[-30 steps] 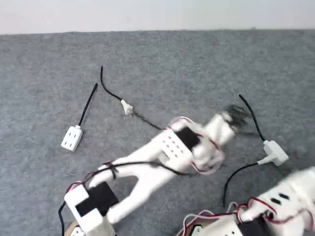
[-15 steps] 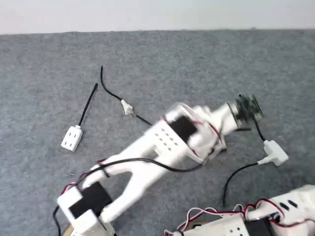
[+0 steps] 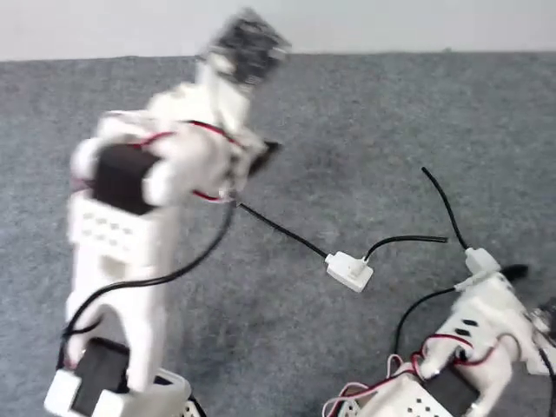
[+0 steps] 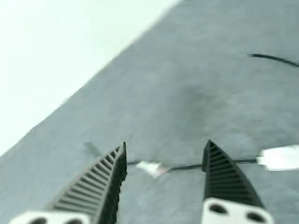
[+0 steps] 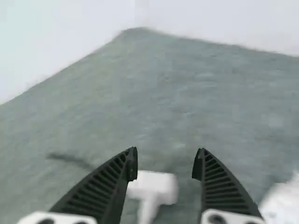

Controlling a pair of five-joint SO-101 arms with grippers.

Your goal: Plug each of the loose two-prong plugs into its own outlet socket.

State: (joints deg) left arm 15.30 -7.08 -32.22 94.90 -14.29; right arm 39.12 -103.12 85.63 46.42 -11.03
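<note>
My left gripper [image 4: 166, 143] is open above the grey carpet, and a small white two-prong plug [image 4: 152, 168] lies on the floor between its fingers. The black cord of a white outlet socket [image 4: 280, 157] ends near the plug. From above, that socket [image 3: 350, 270] lies mid-table, and the left gripper [image 3: 263, 155] hangs near the back left. My right gripper [image 5: 167, 150] is open, with a second white outlet socket [image 5: 154, 189] lying between its fingers. In the high view this socket [image 3: 480, 260] sits at the right, close to the right gripper [image 3: 506, 273].
Grey carpet covers the table up to a white wall [image 3: 391, 22] at the back. The raised left arm [image 3: 130, 217] covers the table's left part. Loose black cords [image 3: 443, 204] curl around the right socket. Bare carpet lies at the back right.
The left arm has swung from the middle right up to the back left, uncovering the middle socket. The right arm has come forward to the right socket.
</note>
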